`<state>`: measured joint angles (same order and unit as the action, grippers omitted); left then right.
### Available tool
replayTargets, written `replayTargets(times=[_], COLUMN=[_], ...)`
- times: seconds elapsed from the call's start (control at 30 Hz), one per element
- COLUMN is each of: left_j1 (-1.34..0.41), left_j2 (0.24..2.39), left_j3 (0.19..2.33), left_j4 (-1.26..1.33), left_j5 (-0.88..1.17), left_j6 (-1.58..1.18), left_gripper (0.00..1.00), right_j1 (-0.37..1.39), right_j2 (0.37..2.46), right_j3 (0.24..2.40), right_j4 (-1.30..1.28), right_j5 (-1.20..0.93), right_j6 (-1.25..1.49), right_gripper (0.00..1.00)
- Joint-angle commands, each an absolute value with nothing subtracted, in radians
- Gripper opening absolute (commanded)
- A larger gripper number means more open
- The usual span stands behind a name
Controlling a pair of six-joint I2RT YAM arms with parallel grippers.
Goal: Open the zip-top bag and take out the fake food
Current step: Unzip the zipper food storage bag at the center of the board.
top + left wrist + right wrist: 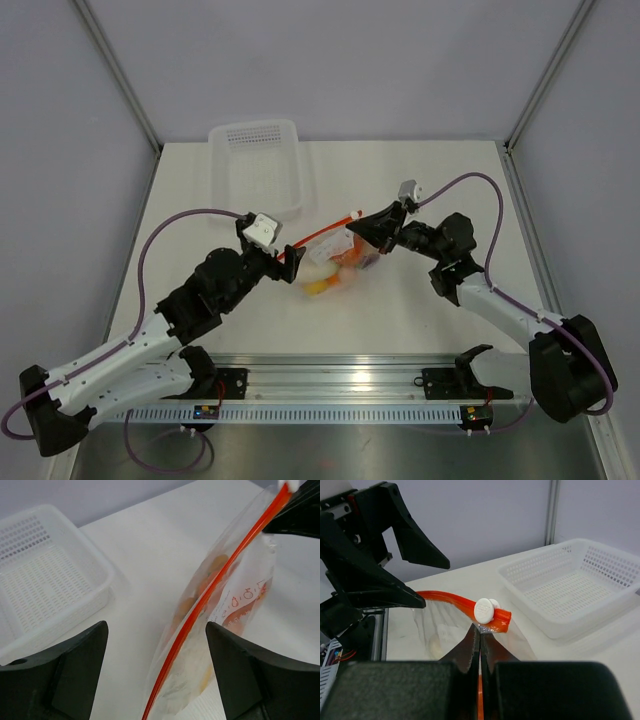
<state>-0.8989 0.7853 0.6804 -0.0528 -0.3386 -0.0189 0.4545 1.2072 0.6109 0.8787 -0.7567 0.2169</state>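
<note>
The clear zip-top bag (338,258) hangs above mid-table between both arms, its red-orange zipper strip (210,592) lifted at one end. The fake food (340,268), orange and yellow pieces, shows through the plastic (216,565). My right gripper (480,630) is shut on the bag's top corner just under the white slider (484,611), holding that end up. My left gripper (156,625) is wide open, and the zipper strip runs through the gap between its fingers without touching either. In the top view the left gripper (290,256) is at the bag's left end and the right gripper (357,231) at its upper right.
A white perforated basket (258,165) stands at the back left of the table, close beyond the bag (575,585). The left arm's black fingers (385,555) loom just across the bag from the right wrist. Enclosure walls and posts ring the table.
</note>
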Motion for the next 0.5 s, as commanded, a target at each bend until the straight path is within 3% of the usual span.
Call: replayTargets(times=[0.0,0.2,0.47], left_j1=[-0.897,-0.897,-0.897], left_j2=[0.755,0.796,0.888], left_j3=[0.713,0.773,0.899], left_j4=[-0.005,0.003,-0.034], left_j5=[-0.197,-0.011,0.074], left_j6=[-0.006,0.017,0.015], left_gripper=[0.83,0.84,0.83], right_j1=[0.463,0.532,0.623], right_j2=[1.174,1.172,1.17], right_j3=[0.583,0.574,0.583], right_j4=[0.81,0.756,0.683], right_j5=[-0.69,-0.615,-0.548], right_j6=[0.137,0.045,-0.064], right_gripper=[0.0,0.0,0.0])
